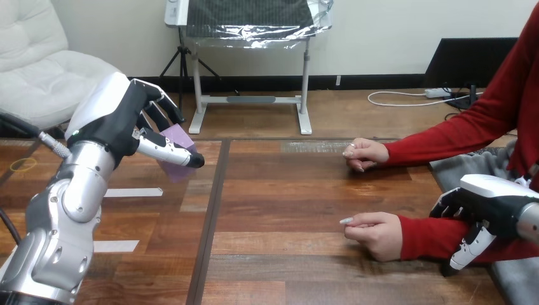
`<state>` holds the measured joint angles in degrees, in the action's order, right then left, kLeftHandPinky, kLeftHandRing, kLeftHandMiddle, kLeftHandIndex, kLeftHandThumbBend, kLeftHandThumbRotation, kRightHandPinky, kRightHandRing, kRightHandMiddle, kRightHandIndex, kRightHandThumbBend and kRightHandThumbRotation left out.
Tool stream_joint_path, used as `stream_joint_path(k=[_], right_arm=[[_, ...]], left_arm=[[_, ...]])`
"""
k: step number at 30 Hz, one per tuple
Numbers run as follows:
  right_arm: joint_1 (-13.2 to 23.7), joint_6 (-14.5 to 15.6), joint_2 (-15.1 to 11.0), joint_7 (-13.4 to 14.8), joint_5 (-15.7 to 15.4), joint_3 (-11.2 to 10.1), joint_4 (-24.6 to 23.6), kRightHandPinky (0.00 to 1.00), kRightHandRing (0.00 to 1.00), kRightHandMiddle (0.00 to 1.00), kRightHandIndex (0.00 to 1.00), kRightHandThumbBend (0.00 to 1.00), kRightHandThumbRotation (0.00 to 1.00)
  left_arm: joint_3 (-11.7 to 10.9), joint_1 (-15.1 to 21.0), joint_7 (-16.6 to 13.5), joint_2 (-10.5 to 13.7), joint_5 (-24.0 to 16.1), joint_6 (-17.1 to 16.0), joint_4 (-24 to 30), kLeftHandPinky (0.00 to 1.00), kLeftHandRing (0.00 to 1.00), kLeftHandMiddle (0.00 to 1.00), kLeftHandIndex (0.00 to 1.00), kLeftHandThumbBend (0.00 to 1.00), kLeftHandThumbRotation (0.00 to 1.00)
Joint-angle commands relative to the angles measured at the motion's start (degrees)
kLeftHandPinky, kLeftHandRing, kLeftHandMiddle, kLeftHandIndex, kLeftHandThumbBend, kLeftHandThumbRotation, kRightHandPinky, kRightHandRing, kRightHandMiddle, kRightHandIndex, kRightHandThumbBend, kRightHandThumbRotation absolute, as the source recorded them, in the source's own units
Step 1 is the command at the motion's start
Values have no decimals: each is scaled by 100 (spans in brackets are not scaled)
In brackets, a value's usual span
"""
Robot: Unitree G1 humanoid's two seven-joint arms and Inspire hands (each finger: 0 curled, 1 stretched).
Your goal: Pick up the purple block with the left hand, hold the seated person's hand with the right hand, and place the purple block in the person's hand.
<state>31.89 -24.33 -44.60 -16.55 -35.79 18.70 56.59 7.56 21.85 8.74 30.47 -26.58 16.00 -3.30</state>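
Only our left hand (121, 121) grasps: it holds the small purple block (178, 135) aloft, right hand (492, 200) is still closing round the person's red-sleeved forearm (426, 236). The person's nearer hand (376, 235) lies well right of the block.

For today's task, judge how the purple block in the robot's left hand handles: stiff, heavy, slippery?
Probably stiff: the purple block keeps straight edges in the left hand. Likely light: a pinch alone holds it above the table. It could slip, as its faces look smooth.
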Motion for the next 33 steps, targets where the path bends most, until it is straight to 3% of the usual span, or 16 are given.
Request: stream_joint_path(k=[1, 15, 23, 33], right_arm=[[206, -186, 279, 138, -66, 201, 214, 49, 56, 63, 64, 93, 15], [293, -215, 448, 465, -235, 464, 513, 23, 32, 43, 54, 88, 16], [330, -275, 519, 567, -229, 539, 646, 23, 32, 42, 47, 87, 15], [342, -432, 559, 787, -238, 604, 721, 21, 29, 39, 41, 88, 13]], left_arm=[[-196, 262, -21, 76, -14, -15, 169, 17, 25, 34, 43, 79, 0], [-233, 262, 44, 72, 6, -19, 212, 24, 32, 40, 43, 77, 0], [-235, 260, 12, 76, -11, -97, 191, 22, 29, 38, 43, 78, 0], [-247, 279, 107, 50, 4, 101, 267, 24, 31, 40, 43, 76, 0]])
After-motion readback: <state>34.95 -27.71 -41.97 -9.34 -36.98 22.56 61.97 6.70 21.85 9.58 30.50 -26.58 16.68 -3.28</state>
